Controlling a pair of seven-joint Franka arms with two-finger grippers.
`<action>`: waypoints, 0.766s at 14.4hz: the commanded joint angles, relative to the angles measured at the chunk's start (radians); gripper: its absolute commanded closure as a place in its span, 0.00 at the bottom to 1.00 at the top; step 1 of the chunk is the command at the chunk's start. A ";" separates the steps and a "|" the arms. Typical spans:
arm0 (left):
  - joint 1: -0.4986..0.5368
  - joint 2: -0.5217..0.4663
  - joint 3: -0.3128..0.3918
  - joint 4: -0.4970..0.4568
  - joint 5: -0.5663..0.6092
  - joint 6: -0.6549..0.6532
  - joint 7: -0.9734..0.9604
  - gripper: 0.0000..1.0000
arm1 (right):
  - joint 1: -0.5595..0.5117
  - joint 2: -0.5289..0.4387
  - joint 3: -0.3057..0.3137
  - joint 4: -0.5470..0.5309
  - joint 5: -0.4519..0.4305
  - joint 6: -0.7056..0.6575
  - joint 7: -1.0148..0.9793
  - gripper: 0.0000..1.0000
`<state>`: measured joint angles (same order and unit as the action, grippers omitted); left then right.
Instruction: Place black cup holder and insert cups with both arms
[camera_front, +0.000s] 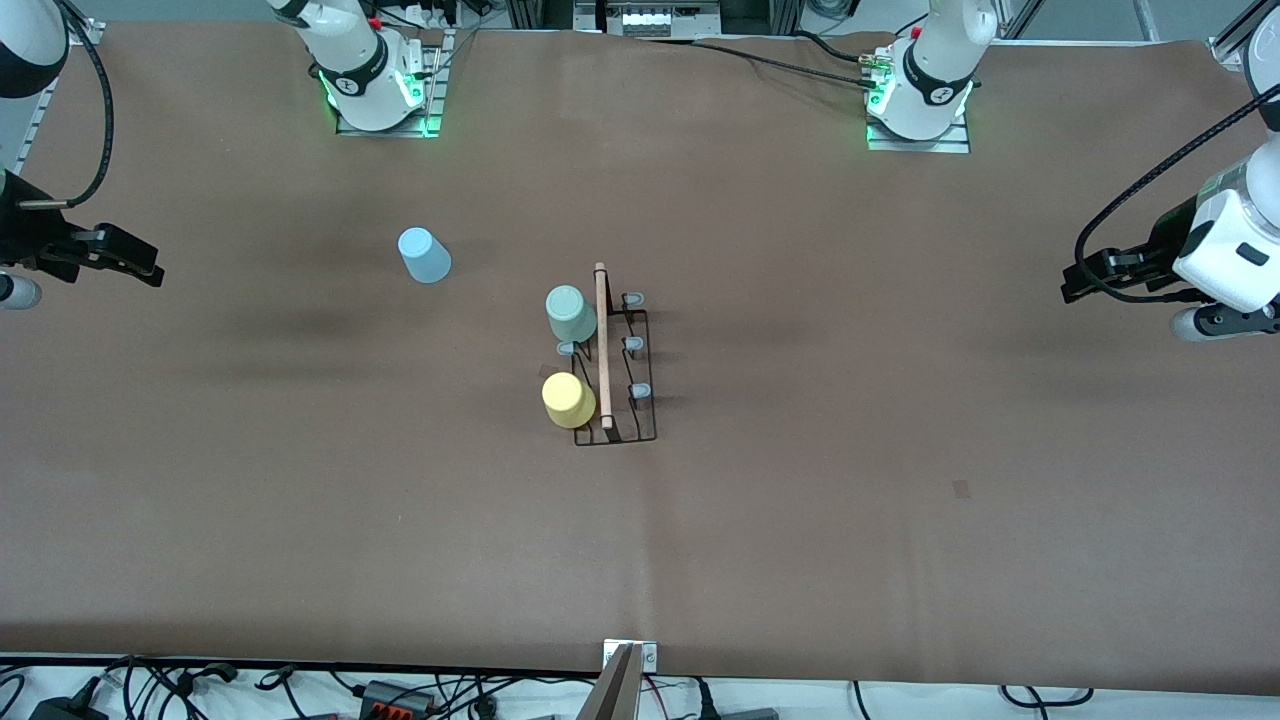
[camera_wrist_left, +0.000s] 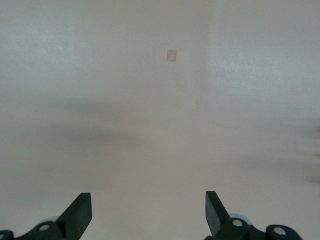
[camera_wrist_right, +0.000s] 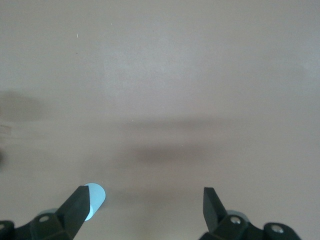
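Observation:
The black cup holder (camera_front: 640, 372) stands at the table's middle, its wooden rod handle (camera_front: 603, 345) on top. A mint green cup (camera_front: 570, 313) and a yellow cup (camera_front: 568, 399) sit upside down on pegs on the side toward the right arm's end. A light blue cup (camera_front: 424, 255) stands upside down on the table, nearer the right arm's end and farther from the front camera; its edge shows in the right wrist view (camera_wrist_right: 96, 199). My right gripper (camera_front: 145, 268) (camera_wrist_right: 147, 212) is open and empty at its end of the table. My left gripper (camera_front: 1078, 280) (camera_wrist_left: 148, 215) is open and empty at its end.
Three grey-capped pegs (camera_front: 633, 344) on the holder's side toward the left arm are bare, and one bare peg (camera_front: 566, 348) shows between the two cups. A small tape patch (camera_front: 961, 488) (camera_wrist_left: 171, 55) lies on the brown table cover. Cables run along the front edge.

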<state>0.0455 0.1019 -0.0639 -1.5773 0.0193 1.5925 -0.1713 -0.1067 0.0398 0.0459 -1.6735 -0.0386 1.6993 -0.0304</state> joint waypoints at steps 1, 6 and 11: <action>0.002 -0.025 -0.001 -0.024 -0.016 0.012 0.015 0.00 | 0.004 -0.014 -0.003 -0.012 0.005 0.009 -0.013 0.00; 0.007 -0.022 0.003 -0.023 -0.012 0.017 0.021 0.00 | 0.053 -0.014 -0.043 -0.014 0.009 0.008 -0.013 0.00; 0.005 -0.024 -0.001 -0.023 -0.012 0.014 0.012 0.00 | 0.073 -0.015 -0.070 -0.015 0.014 0.006 -0.011 0.00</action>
<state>0.0485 0.1016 -0.0634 -1.5773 0.0193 1.5936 -0.1706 -0.0587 0.0398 0.0067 -1.6736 -0.0382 1.7003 -0.0304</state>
